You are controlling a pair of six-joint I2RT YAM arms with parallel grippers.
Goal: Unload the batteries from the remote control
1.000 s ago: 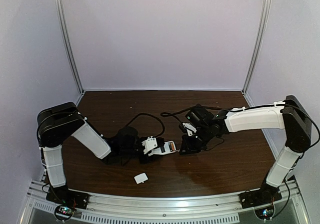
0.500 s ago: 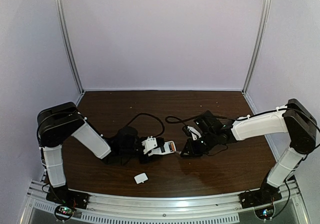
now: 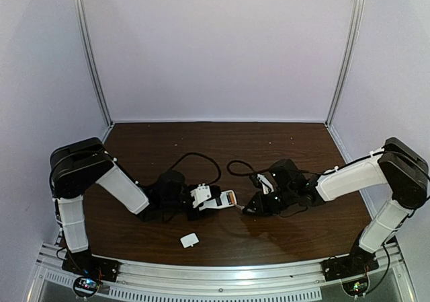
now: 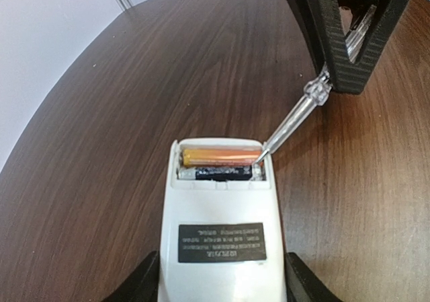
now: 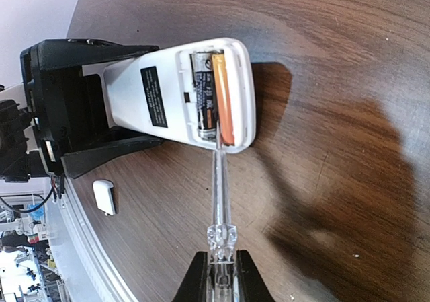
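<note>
The white remote control (image 3: 215,200) (image 4: 222,214) (image 5: 144,93) lies label side up with its battery bay uncovered, and my left gripper (image 3: 201,201) (image 4: 222,285) is shut on its sides. Two batteries sit side by side in the bay: an orange one (image 4: 218,157) (image 5: 224,100) and a dark one (image 4: 215,173) (image 5: 203,97). My right gripper (image 3: 255,205) (image 5: 220,278) is shut on a clear-handled screwdriver (image 5: 220,181) (image 4: 295,117). The screwdriver's tip rests at the end of the orange battery, inside the bay.
A small white cover piece (image 3: 189,240) (image 5: 104,196) lies on the brown table (image 3: 295,231) near the front edge. Black cables (image 3: 195,157) loop over the table behind both grippers. A metal rail (image 3: 222,285) runs along the near edge.
My right arm has come down lower and nearer, bringing the screwdriver flatter with its tip at the remote's open end. The left gripper and the remote have not moved.
</note>
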